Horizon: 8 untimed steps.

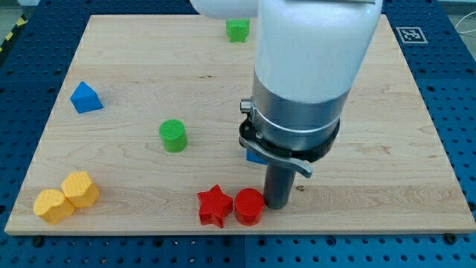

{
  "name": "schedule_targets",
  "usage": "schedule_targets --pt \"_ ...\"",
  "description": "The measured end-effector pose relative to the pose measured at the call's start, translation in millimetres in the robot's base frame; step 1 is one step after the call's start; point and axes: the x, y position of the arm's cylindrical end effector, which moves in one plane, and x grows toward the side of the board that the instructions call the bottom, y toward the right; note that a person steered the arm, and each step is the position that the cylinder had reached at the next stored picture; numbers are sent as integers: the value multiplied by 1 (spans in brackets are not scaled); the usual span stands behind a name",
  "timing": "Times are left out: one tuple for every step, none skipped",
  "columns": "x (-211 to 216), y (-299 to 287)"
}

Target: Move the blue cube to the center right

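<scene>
**Blue cube all but hidden as rod closed in near bench's lower edge**

Blue showed only as a sliver: the small blue cube [255,156], the block to be sent to the centre right, sat at mid-board, almost wholly masked by the arm's grey collar. The pale wooden bench [387,149] lay open to the view's right of it. The arm carried no pincer, so there was nothing to hold wide or narrow, only a straight dark rod; my tip [277,206] rested on the wood below the cube in the view, touching or just beside the red cylinder [249,207], which stood against the red star-shaped block [214,206].

The risks appeared plain. A sweep toward the view's left would likely have shoved the red pair along the bench's bottom edge, perhaps off it. With the cube largely covered, an off-centre contact could have spun it or let it slip past the rod rather than travel right. The rod was not yet touching the cube.

Well apart stood a green ribbed cylinder [173,135], a blue triangular block [85,97], a yellow hexagonal block, a yellow heart-shaped block and a green block [238,30] at the top.
</scene>
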Motion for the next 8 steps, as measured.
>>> schedule_targets --pt "-26 -14" --pt "-52 -31" --pt "-62 -13" --pt "-89 -6" --pt "-120 -6" --pt "-136 5" --pt "-124 41" --pt "-116 84"
